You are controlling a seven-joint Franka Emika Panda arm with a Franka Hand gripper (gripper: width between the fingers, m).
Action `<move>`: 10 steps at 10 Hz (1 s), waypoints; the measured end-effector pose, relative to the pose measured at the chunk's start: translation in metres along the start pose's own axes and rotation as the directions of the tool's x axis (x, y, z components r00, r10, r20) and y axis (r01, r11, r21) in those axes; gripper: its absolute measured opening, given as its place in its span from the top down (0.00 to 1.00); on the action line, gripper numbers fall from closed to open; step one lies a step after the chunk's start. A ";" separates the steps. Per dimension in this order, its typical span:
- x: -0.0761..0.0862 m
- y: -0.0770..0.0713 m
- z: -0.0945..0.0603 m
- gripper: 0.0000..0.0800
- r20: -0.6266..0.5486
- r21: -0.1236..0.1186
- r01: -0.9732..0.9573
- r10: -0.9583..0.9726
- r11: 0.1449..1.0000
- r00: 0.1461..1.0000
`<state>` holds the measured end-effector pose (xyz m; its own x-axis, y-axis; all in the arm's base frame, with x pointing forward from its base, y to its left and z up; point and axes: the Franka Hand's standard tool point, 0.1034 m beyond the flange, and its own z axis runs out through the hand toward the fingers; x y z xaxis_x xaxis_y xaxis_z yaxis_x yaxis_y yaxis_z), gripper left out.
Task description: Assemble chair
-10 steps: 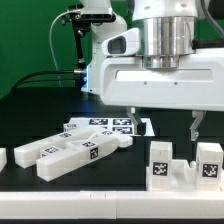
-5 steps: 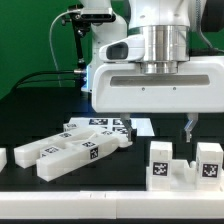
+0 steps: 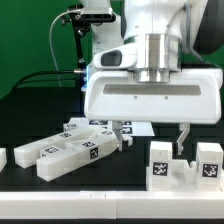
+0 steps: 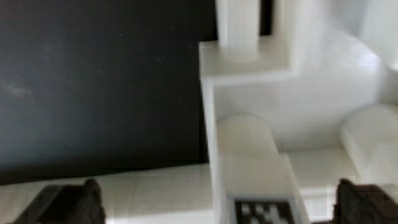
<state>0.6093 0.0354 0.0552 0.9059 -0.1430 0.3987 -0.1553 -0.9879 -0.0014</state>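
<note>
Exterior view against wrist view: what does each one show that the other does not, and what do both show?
Only the exterior view: the arm's white body, the marker board, the green backdrop. Only the wrist view: a close look down on one white part; which one, I cannot tell. Both: the open gripper, the black table, white chair parts.

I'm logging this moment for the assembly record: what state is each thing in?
gripper: open, holding nothing, above the table.
long chair parts: lying together on the table, ungripped.
two-post part: standing on the table, ungripped.
marker board: flat on the table, partly hidden.
</note>
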 end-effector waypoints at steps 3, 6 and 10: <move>-0.008 -0.004 0.021 0.19 -0.179 -0.026 0.034 -0.038 0.999 0.983; -0.009 -0.009 0.032 0.19 -0.146 -0.020 0.038 -0.041 0.999 0.988; -0.013 -0.012 0.039 0.19 -0.130 -0.020 0.044 -0.047 0.999 0.990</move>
<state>0.6146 0.0470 0.0142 0.8532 -0.0877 0.5142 -0.1227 -0.9918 0.0344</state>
